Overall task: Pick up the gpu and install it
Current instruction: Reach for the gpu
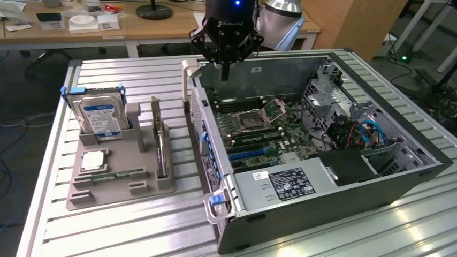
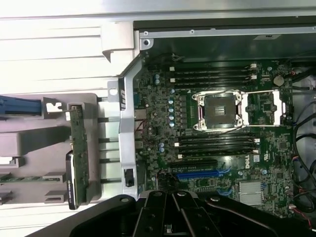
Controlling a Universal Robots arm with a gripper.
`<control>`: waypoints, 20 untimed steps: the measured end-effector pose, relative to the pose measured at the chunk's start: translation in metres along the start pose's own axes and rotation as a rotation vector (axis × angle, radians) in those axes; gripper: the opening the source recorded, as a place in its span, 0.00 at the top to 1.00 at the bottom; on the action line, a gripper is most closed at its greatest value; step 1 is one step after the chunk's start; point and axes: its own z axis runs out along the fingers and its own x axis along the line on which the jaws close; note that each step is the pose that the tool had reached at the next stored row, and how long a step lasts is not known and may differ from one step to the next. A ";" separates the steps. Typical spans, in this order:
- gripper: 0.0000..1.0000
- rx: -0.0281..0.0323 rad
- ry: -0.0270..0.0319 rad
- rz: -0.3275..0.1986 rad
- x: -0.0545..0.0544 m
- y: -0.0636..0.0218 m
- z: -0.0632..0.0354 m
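Note:
The gpu (image 1: 161, 152) stands on its long edge in a slot of the grey holder tray (image 1: 117, 187), at the exterior view's left of the open computer case (image 1: 343, 193). In the wrist view the gpu (image 2: 77, 158) shows a green board edge and a dark lower end. My gripper (image 1: 225, 76) hangs above the far end of the case, over the motherboard (image 1: 260, 131), well apart from the gpu. Its fingers look shut with nothing between them. In the wrist view my gripper (image 2: 170, 197) sits over the motherboard (image 2: 217, 128) near a blue expansion slot (image 2: 197, 174).
A silver hard drive (image 1: 100, 118) with a blue-white label stands at the tray's far end. A processor chip (image 1: 93, 160) and a narrow memory stick (image 1: 114, 175) lie in the tray. The case's raised side wall (image 1: 203, 139) separates tray and motherboard. A desk (image 1: 107, 27) stands behind.

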 end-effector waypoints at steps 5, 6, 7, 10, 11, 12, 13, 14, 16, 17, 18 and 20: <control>0.89 0.0000 0.0000 0.000 0.009 -0.0009 -0.0003; 0.89 0.0000 0.0000 0.000 0.010 -0.0011 -0.0003; 0.89 0.0001 0.0000 0.000 0.012 -0.0012 -0.0004; 0.89 0.0000 0.0000 0.000 0.016 -0.0016 -0.0005; 0.89 0.0001 0.0000 0.000 0.018 -0.0018 -0.0005; 0.89 0.0000 0.0000 0.000 0.019 -0.0019 -0.0006; 0.89 0.0000 0.0000 0.000 0.021 -0.0021 -0.0006; 0.89 0.0001 0.0001 0.000 0.023 -0.0023 -0.0007; 0.89 0.0000 0.0000 0.000 0.026 -0.0026 -0.0007; 0.89 0.0000 0.0000 0.000 0.028 -0.0028 -0.0008; 0.89 0.0000 0.0000 0.000 0.029 -0.0030 -0.0008; 0.89 0.0001 0.0000 0.000 0.033 -0.0033 -0.0009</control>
